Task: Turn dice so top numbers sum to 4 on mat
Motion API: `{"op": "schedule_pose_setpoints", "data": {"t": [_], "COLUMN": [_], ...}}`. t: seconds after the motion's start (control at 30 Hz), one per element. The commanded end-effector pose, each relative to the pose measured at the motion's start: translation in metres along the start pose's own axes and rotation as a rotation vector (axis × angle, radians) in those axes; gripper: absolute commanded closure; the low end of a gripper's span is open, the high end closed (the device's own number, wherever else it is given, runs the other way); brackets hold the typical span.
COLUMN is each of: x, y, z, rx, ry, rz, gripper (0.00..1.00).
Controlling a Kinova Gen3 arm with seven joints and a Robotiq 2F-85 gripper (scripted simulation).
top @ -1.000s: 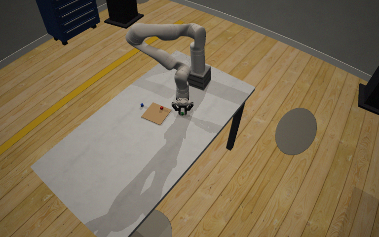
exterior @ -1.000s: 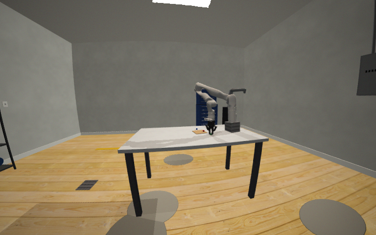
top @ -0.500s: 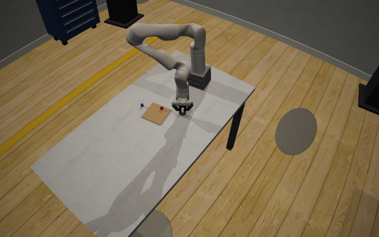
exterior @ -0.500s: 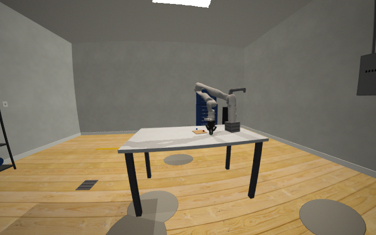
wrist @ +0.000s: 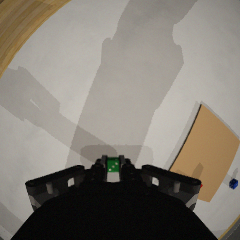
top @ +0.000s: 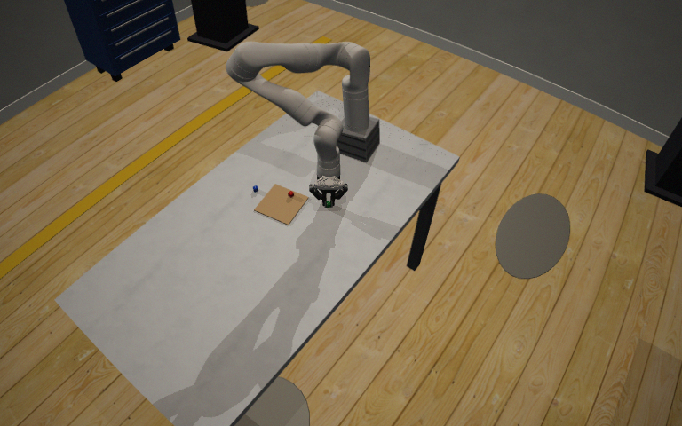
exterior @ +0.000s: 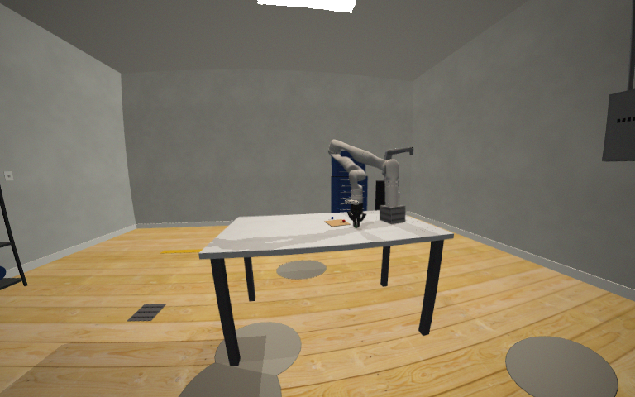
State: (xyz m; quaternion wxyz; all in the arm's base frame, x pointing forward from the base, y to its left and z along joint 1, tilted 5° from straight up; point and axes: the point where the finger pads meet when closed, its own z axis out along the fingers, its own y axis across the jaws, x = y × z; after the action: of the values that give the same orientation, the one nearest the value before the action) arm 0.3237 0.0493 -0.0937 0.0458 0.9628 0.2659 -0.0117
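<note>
My gripper points straight down at the table just right of the tan mat and is shut on the green die. In the wrist view the green die sits between the two dark fingers, low over the table. A red die lies on the mat's far right corner. A blue die lies on the table off the mat's far left side. The mat and the blue die also show at the right of the wrist view. The pips on the red and blue dice are too small to read.
The arm's grey base block stands on the table behind the gripper. The table's right edge runs close by. A blue drawer cabinet stands on the floor far behind.
</note>
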Motion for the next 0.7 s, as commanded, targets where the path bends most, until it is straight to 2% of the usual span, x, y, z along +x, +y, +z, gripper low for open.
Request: {"op": "schedule_pose_setpoints", "data": {"t": [0.0, 0.37, 0.67], "x": [0.0, 0.0, 0.0], "y": [0.0, 0.0, 0.0], "z": [0.0, -0.008, -0.046], "rx": [-0.001, -0.001, -0.001], "ry": [0.001, 0.001, 0.001], "rz": [0.0, 0.0, 0.0], "gripper": [0.89, 0.89, 0.89]}}
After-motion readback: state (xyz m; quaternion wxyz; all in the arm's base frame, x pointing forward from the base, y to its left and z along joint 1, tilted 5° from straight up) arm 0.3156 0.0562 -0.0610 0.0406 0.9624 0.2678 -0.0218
